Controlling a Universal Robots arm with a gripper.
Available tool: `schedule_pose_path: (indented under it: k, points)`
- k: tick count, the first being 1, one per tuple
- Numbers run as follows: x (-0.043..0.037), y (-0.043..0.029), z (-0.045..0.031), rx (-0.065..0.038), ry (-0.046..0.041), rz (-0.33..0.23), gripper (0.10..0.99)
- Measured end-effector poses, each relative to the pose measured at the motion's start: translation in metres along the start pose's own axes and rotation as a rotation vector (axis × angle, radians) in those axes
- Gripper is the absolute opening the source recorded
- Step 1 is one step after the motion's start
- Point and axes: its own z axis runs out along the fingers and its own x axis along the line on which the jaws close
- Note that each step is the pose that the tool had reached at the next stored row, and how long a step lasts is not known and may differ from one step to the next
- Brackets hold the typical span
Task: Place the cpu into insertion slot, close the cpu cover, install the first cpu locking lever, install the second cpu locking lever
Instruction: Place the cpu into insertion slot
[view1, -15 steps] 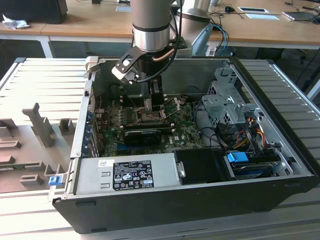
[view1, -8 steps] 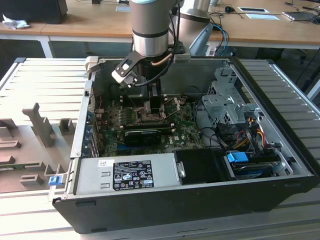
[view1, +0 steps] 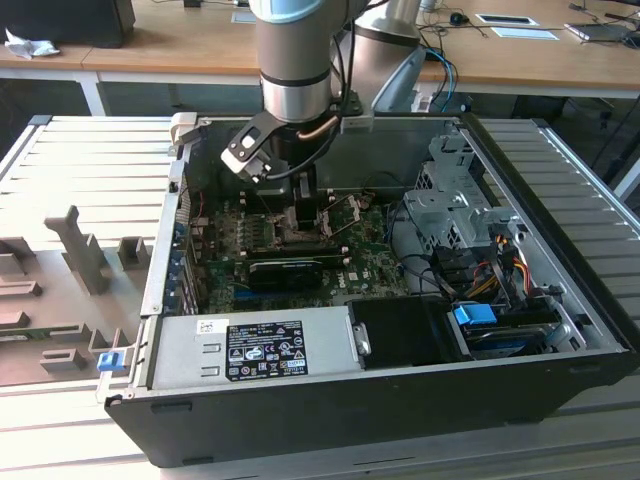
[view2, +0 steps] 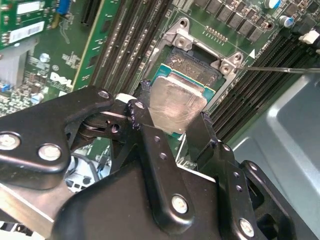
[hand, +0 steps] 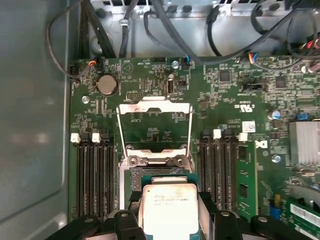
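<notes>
My gripper (view2: 171, 114) is shut on the cpu (view2: 176, 102), a flat square chip with a silvery top, one black finger on each of two opposite sides. The chip sits right over the insertion slot (view2: 196, 56), whose dark pin field shows just beyond it. I cannot tell whether the chip rests in the slot or hangs just above it. In the first wrist view the cpu (hand: 167, 209) lies between the gripper (hand: 168, 200) fingers, and the cpu cover (hand: 154, 106) stands swung open behind the slot (hand: 150, 174). In the exterior view the gripper (view1: 305, 198) reaches down onto the green board.
Black memory slots (hand: 95, 175) flank the socket on both sides. A long black expansion card (view1: 285, 270) lies nearer the silver power supply (view1: 250, 350). A drive cage (view1: 450, 200) and cables (view1: 490, 270) fill the exterior view's right. Grey case walls (hand: 30, 125) close in.
</notes>
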Motion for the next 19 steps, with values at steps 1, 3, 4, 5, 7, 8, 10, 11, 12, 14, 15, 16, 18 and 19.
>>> schedule_pose_path:
  k: [1, 3, 4, 5, 7, 8, 10, 11, 12, 14, 15, 16, 18, 19]
  points:
    - [0.0010, -0.0012, 0.0027, 0.000, 0.0002, -0.002, 0.529]
    - [0.0035, -0.0023, 0.0080, 0.000, 0.0005, -0.004, 0.529]
    - [0.0049, -0.0030, 0.0110, 0.000, 0.0004, -0.004, 0.529]
    - [0.0051, -0.0031, 0.0119, 0.000, 0.0004, -0.004, 0.529]
    - [0.0050, -0.0032, 0.0128, 0.000, 0.0004, -0.004, 0.529]
    - [0.0050, -0.0032, 0.0132, 0.000, 0.0006, -0.004, 0.529]
    - [0.0050, -0.0033, 0.0140, 0.000, 0.0005, -0.004, 0.529]
    - [0.0050, -0.0034, 0.0144, 0.000, 0.0006, -0.004, 0.529]
    - [0.0050, -0.0034, 0.0146, 0.000, 0.0007, -0.004, 0.529]
    - [0.0050, -0.0034, 0.0152, 0.000, 0.0006, -0.004, 0.529]
    - [0.0050, -0.0035, 0.0154, 0.000, 0.0006, -0.004, 0.529]
    - [0.0050, -0.0035, 0.0156, 0.000, 0.0007, -0.004, 0.529]
    - [0.0050, -0.0035, 0.0161, 0.000, 0.0006, -0.004, 0.529]
    - [0.0050, -0.0035, 0.0163, 0.000, 0.0006, -0.004, 0.529]
